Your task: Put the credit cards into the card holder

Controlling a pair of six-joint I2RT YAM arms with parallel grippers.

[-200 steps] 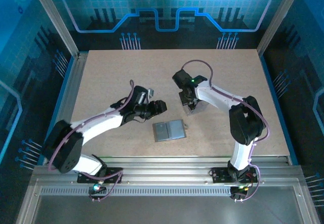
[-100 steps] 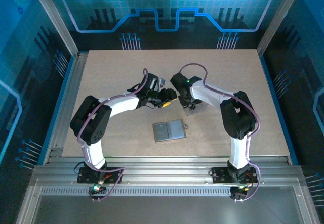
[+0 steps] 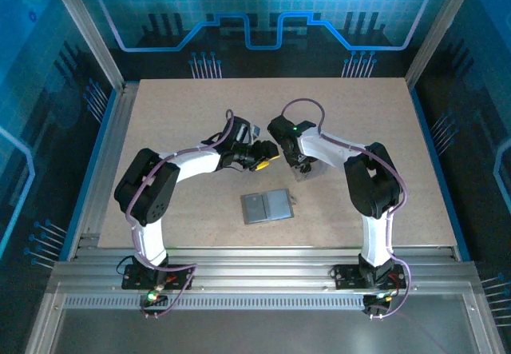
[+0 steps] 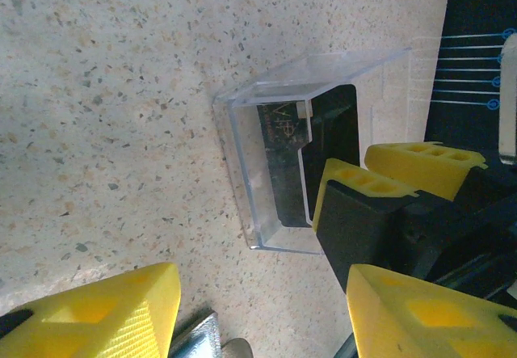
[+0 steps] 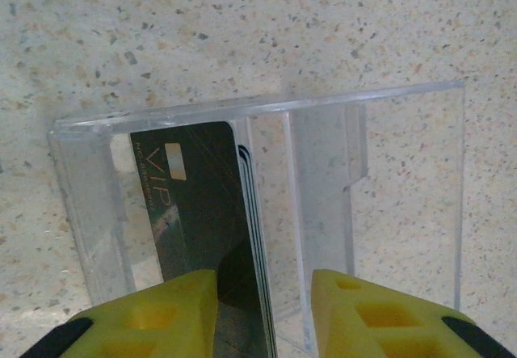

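While cards (image 5: 194, 196) are sitting in box (image 5: 404, 172), holder (image 3: 267, 206) empty, right gripper (image 5: 262, 285) is straddling them unclamped; left gripper (image 4: 258, 293) gaping, empty.

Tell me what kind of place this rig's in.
Probably a lab robot cell or demo booth: aluminium frame posts, blue printed backdrop, and a left arm and right arm bolted to a rail at a speckled table.

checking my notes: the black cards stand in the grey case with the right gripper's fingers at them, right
No: the black cards stand in the clear box, not the grey case, as the right wrist view shows. The right gripper does have its fingers at them.
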